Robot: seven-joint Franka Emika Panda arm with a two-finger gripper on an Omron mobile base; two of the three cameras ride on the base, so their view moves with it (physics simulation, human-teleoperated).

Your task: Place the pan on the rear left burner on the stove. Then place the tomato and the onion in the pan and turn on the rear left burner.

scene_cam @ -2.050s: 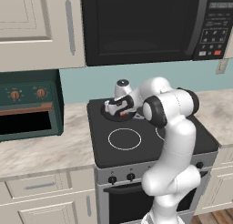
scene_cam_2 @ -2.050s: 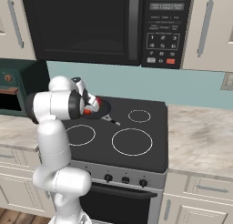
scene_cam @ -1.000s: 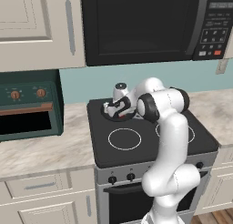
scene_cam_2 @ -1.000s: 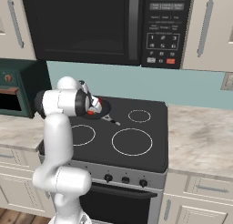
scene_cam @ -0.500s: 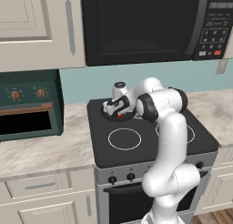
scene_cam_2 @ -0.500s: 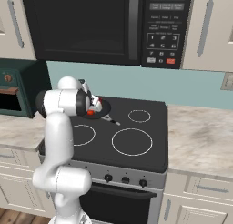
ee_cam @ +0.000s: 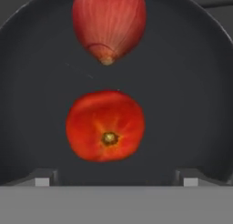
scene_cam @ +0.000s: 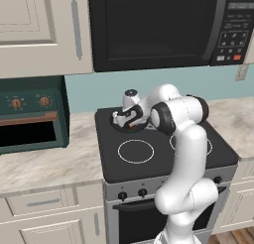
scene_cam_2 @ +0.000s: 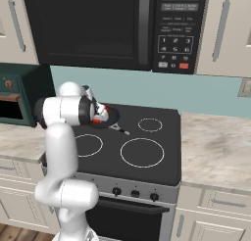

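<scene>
Gripper stood spread wide above the pan, gripping nothing | small round black frying pan sat at the far left of the black glass stove top, under the hand | round red tomato lay in the pan below the fingertips | reddish-brown onion lay just beyond the tomato, apart from it
</scene>
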